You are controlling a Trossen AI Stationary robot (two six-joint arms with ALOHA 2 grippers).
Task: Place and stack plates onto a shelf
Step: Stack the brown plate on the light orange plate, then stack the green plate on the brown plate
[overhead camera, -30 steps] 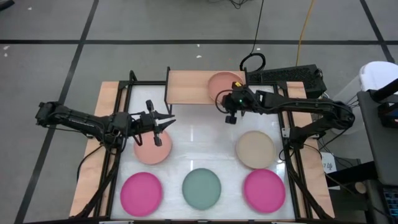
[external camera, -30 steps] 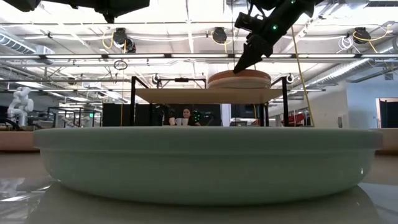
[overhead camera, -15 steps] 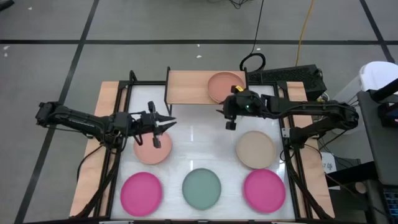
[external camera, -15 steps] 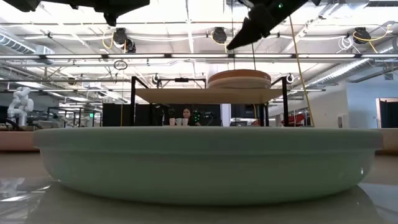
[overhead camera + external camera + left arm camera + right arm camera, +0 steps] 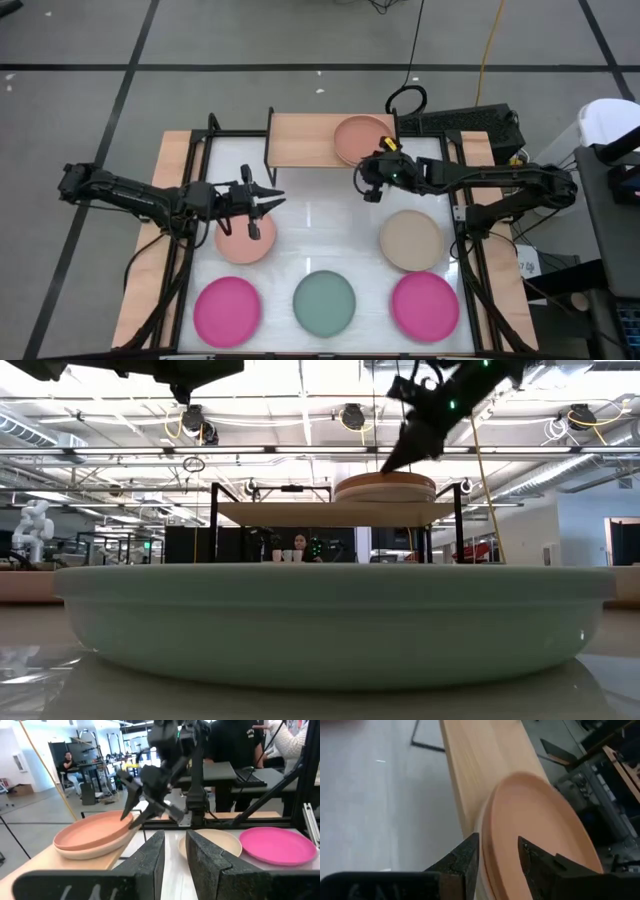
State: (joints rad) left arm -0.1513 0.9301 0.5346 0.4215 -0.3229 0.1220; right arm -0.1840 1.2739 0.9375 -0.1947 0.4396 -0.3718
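Two plates are stacked at the right end of the shelf (image 5: 300,140), a terracotta plate (image 5: 540,830) resting on a paler one (image 5: 95,851). My right gripper (image 5: 366,185) is open and hangs just off the stack's near rim, slightly above it in the low view (image 5: 388,463). Its fingers frame the rim in its wrist view (image 5: 497,840). My left gripper (image 5: 270,200) is open and hovers over the far edge of a pale pink plate (image 5: 245,240) lying flat on the table.
More plates lie flat on the white table: a beige one (image 5: 410,240), a teal one (image 5: 324,302), and two magenta ones (image 5: 227,310) (image 5: 425,305). The left half of the shelf board (image 5: 480,760) is bare. Black frame rails (image 5: 465,250) run along both table sides.
My right gripper drew back from over the shelf's plate stack toward the near edge and rose. It then came down again beside the stack's near rim. The stack stayed where it was.
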